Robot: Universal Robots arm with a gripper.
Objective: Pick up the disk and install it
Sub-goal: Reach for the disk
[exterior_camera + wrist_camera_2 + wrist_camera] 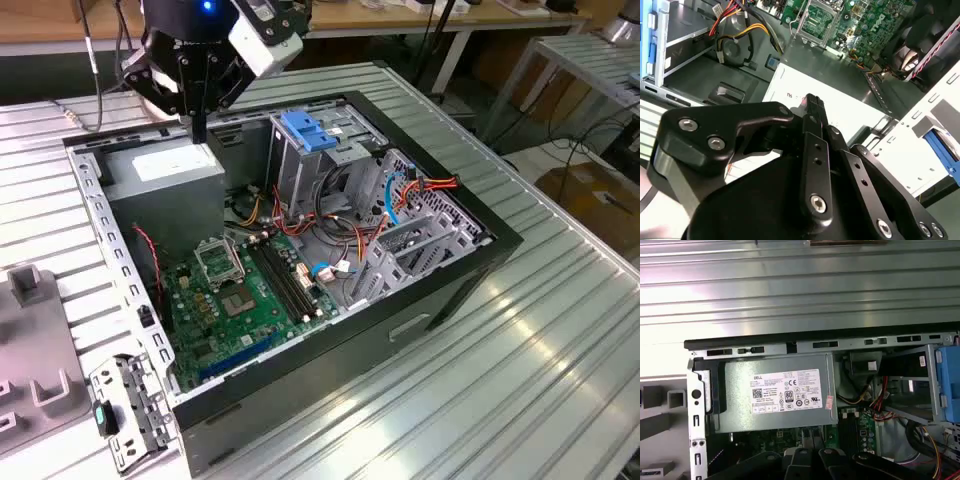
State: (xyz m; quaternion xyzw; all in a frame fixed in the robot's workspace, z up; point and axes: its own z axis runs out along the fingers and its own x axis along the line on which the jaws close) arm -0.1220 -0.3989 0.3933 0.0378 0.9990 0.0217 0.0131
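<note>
A ribbed metal table carries an open computer case, with more benches and loose cables behind the case. Inside the case, a grey power box fills one corner beside the green board. The arm hangs straight down over that corner. Its claw is close over the box, fingers pressed together and empty. The disk seems to lie outside the case, past its perforated side rail, showing a blue edge in the second wrist view.
</note>
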